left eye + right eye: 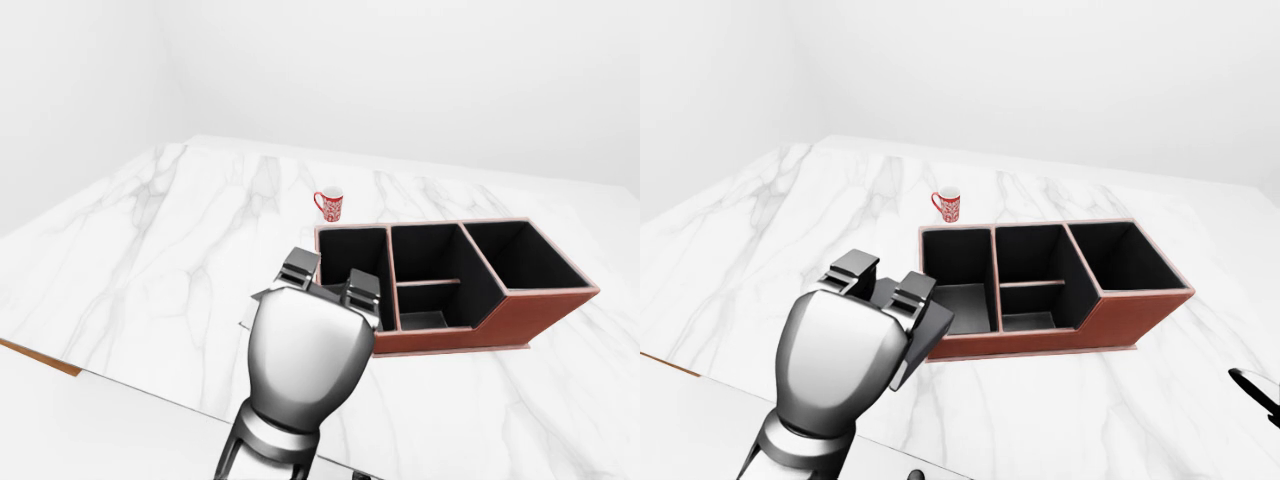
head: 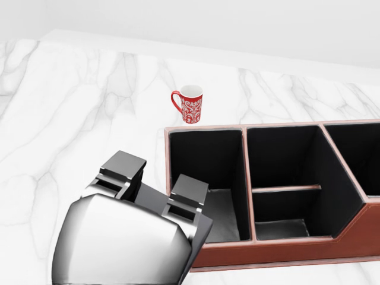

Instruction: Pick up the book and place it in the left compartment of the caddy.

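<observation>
My left hand fills the lower left of the head view, just left of the caddy. Its fingers curl over the top edge of a dark flat slab, which looks like the book; most of it is hidden behind the hand. The red-brown caddy has black-lined compartments, and its left compartment lies open right beside the hand. A thin black tip at the right edge of the right-eye view looks like my right hand; its fingers do not show.
A red and white patterned mug stands on the marble table just above the caddy's left end. The table's near edge, with a brown strip, runs across the lower left of the left-eye view.
</observation>
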Motion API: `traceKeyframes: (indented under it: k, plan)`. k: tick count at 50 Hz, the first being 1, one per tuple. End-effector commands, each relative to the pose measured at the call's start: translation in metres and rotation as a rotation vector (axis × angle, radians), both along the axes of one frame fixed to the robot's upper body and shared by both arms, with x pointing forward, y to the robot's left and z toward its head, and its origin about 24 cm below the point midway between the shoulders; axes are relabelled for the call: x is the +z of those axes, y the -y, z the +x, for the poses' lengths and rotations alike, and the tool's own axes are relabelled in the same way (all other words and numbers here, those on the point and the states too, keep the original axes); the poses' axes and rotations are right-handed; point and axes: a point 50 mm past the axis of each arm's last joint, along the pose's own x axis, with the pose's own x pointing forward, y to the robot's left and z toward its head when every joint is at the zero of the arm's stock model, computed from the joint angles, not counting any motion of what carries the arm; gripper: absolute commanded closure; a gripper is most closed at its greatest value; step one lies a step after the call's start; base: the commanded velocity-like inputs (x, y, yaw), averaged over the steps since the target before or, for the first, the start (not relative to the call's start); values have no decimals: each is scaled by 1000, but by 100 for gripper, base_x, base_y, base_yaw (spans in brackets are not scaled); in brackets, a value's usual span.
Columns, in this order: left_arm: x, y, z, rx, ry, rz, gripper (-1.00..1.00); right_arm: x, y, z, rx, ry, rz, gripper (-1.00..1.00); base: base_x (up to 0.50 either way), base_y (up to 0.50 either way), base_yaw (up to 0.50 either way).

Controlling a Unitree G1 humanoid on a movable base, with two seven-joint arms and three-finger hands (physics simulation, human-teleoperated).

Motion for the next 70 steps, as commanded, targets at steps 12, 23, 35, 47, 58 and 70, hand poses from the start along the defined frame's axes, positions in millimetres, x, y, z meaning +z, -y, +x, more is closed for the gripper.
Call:
traceKeyframes:
  k: [12, 23, 35, 47, 58, 70]
  plan:
    - [12, 16, 18, 0, -25, 12, 100, 1, -1, 0, 1, 2, -5, -100, 0, 0, 0]
    - [17, 23, 25, 5, -85, 25, 100, -2, 0, 2, 5, -6, 3, -100, 0, 0, 0]
    - [26, 28, 24, -11, -82, 39, 100, 1, -1, 0, 2, 2, -3, -100, 0, 0, 0]
    - [33, 35, 29, -19, -99, 55, 100, -1, 0, 0, 3, -1, 2, -100, 0, 0, 0]
    - [31, 43, 37, -15, -127, 83, 100, 1, -1, 0, 2, 5, -4, -100, 0, 0, 0]
    - [35, 50, 46, -7, -114, 103, 100, 1, -1, 0, 4, 5, -4, -100, 0, 0, 0]
